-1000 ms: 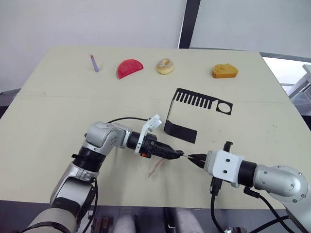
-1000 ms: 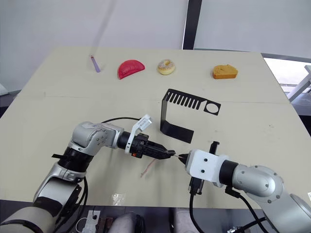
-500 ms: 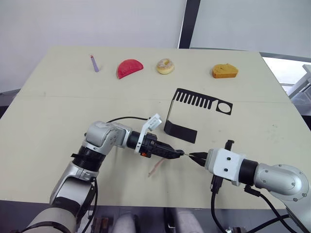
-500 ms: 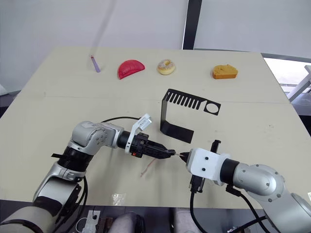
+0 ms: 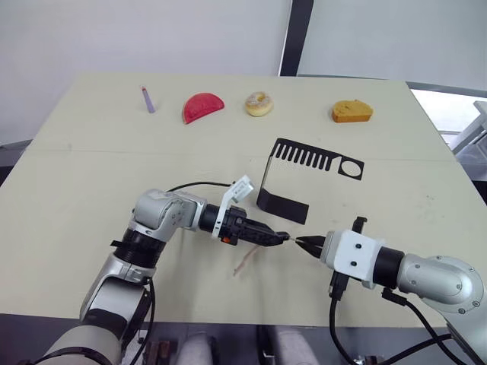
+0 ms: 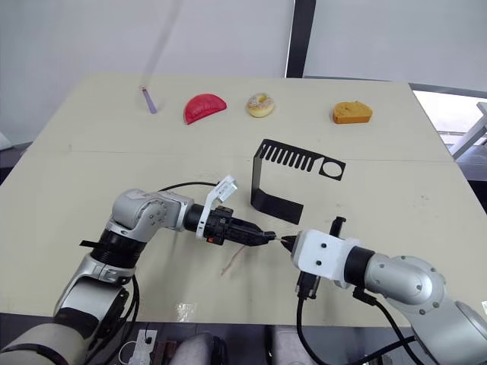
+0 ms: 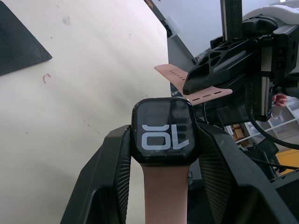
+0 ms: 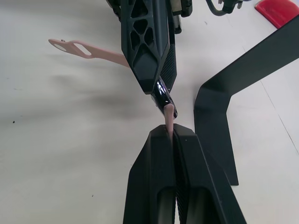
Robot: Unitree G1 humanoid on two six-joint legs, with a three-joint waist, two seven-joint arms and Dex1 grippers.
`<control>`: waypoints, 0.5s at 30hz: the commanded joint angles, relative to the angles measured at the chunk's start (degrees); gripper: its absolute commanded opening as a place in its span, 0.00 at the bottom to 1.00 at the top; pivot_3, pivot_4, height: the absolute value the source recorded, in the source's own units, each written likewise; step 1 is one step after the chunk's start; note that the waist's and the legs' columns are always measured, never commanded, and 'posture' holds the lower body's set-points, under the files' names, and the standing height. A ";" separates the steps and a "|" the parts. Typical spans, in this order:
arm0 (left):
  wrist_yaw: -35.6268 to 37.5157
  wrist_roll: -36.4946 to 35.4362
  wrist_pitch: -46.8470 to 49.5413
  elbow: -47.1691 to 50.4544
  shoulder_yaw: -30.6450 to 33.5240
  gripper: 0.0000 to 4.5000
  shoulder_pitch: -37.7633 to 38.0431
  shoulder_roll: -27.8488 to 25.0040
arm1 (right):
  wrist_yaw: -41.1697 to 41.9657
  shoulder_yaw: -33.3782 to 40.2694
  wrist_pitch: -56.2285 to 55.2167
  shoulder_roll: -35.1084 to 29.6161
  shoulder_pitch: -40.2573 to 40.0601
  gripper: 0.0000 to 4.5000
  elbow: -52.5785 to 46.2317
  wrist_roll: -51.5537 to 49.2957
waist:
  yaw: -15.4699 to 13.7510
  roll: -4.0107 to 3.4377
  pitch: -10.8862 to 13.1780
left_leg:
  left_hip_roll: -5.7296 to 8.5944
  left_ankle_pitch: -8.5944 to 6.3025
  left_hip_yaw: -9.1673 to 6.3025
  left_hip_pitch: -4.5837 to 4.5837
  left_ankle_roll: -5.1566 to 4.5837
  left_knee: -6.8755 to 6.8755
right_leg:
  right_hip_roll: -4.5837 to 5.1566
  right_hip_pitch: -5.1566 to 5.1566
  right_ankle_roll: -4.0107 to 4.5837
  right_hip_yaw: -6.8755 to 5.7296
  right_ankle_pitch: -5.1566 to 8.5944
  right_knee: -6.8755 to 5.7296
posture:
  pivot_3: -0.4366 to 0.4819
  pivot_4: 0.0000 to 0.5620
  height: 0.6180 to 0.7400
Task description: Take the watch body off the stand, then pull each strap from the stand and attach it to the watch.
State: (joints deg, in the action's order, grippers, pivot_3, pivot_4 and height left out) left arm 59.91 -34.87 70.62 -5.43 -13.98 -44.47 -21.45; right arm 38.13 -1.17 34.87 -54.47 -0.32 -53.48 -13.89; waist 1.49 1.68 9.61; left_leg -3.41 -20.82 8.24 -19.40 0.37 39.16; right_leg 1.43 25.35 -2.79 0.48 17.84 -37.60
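We were on the last step. Just in front of the stand [image 5: 304, 179], our left end effector [image 5: 280, 238] clamped the watch body [image 7: 163, 131], first strap [image 5: 246, 263] attached; our right end effector [image 5: 302, 243] pinched the second strap [image 8: 169, 112], needing alignment into its slot.

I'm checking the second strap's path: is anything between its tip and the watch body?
Nothing visible. The right gripper pinches the second strap, whose tip sits right at the watch body held by the left gripper. The stand stands off to the side.
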 commanded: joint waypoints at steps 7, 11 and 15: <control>-0.29 -1.70 0.15 1.12 0.81 0.36 -0.74 0.80 | 0.15 -0.64 0.55 0.65 2.21 0.00 -2.55 0.80 | 0.05 0.00 0.00 | 0.00 0.00 0.01 0.01 0.01 0.00 | 0.00 0.00 0.01 0.00 0.00 -0.02 | 0.48 0.27 0.98; -0.32 -1.69 0.17 1.11 0.84 0.36 -0.79 1.04 | 0.15 -1.33 1.08 0.76 2.95 0.00 -2.85 0.98 | 0.04 0.00 0.00 | 0.00 0.00 0.01 0.01 0.01 0.00 | 0.00 0.00 0.01 0.00 0.00 -0.02 | 0.48 0.27 0.98; -0.54 -1.81 0.33 1.03 1.06 0.36 -0.88 1.41 | 0.14 -1.91 1.24 0.87 3.46 0.00 -3.07 1.32 | 0.06 0.00 0.00 | 0.00 0.00 0.01 0.01 0.01 0.00 | 0.00 0.00 0.01 0.00 0.00 -0.03 | 0.48 0.27 0.98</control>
State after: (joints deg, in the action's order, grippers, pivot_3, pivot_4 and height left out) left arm 59.18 -34.87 70.75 -5.43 -13.42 -44.47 -21.05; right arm 38.13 -2.90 36.55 -54.20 2.07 -53.59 -12.47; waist 1.55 1.68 9.61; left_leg -3.41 -20.82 8.25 -19.39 0.37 39.16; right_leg 1.42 25.36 -2.78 0.48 17.84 -37.62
